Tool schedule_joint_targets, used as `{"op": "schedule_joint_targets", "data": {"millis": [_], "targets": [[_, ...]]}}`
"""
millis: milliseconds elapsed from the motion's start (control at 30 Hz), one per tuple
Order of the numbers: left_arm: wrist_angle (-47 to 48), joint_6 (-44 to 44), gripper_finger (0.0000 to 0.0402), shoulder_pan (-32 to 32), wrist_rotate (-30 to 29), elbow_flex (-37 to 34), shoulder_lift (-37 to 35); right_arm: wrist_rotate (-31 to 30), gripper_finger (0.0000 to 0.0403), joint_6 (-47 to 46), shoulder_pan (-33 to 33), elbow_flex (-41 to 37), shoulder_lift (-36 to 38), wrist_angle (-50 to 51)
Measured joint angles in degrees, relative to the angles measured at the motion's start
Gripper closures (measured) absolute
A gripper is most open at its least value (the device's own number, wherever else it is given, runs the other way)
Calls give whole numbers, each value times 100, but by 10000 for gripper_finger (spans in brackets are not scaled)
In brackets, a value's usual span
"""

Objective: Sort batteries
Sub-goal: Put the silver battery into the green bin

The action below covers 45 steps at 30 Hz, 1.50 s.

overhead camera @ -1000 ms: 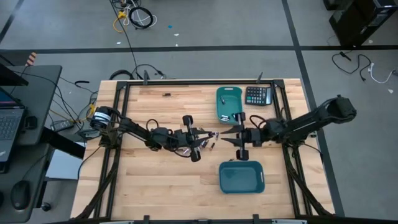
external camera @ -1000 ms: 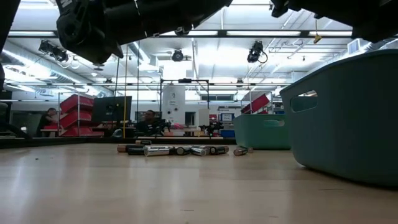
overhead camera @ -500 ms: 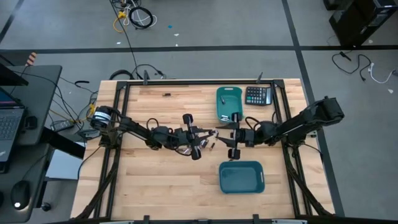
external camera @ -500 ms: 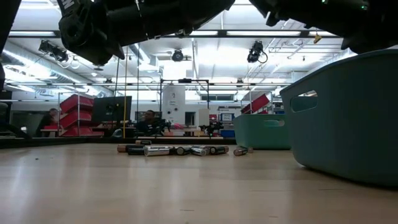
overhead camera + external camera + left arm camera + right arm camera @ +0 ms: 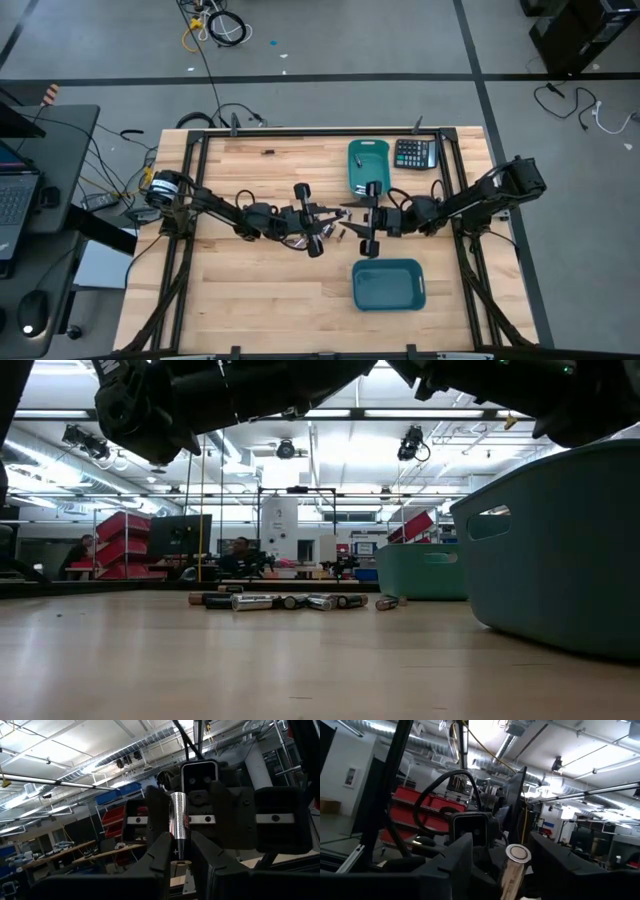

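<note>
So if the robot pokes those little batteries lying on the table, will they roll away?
Probably yes. The batteries are smooth round cylinders lying on their sides on the flat wooden table, so a nudge would likely roll them. They look stiff and shiny, perhaps slippery to pinch.

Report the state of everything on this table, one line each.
left gripper: shut on the held battery.
held battery: clamped at one end, other end between the right gripper's fingers.
right gripper: open, not yet gripping.
loose batteries: lying clustered on the table.
far teal bin: upright.
near teal bin: upright.
</note>
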<state>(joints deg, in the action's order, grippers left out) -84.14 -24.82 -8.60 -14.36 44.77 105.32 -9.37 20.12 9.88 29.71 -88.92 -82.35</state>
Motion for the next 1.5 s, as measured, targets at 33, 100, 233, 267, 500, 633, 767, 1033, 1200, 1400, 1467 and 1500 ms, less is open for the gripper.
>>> {"op": "schedule_joint_targets", "data": {"millis": [33, 100, 233, 267, 500, 633, 767, 1033, 1200, 1400, 1467, 1500], "targets": [[0, 0, 358, 0, 6, 0, 0, 0, 230, -47, -23, 0, 0, 5], [-2, 0, 358, 0, 6, 0, 0, 28, 236, -100, -50, 0, 0, 7], [-2, 0, 358, 0, 6, 0, 0, 44, 254, -107, -64, 0, 0, 8], [-2, 0, 358, 0, 6, 0, 0, 44, 260, -107, -64, 0, 0, 7], [-2, 1, 357, -1, 6, 0, 0, 48, 315, -95, -64, 0, 0, 9], [4, -4, 357, 0, 12, 0, 0, 68, 345, -85, -64, 0, 0, 14], [9, -7, 357, -2, 32, 0, 2, 96, 358, -85, -62, 0, 0, 20], [17, 344, 337, 0, -37, 2, 4, 82, 351, -81, -64, 0, 2, 30], [29, 469, 298, -2, -250, 2, 7, -41, 353, -37, -64, 0, 6, 7], [339, 468, 261, -16, -681, 2, 7, -286, 354, -71, -64, 0, 9, 7], [408, 456, 256, -54, -1001, 2, 5, -631, 354, -81, -62, 0, 9, 10], [475, 424, 254, -86, -1192, 2, 5, -825, 354, -71, -64, 0, 9, 12]]}}
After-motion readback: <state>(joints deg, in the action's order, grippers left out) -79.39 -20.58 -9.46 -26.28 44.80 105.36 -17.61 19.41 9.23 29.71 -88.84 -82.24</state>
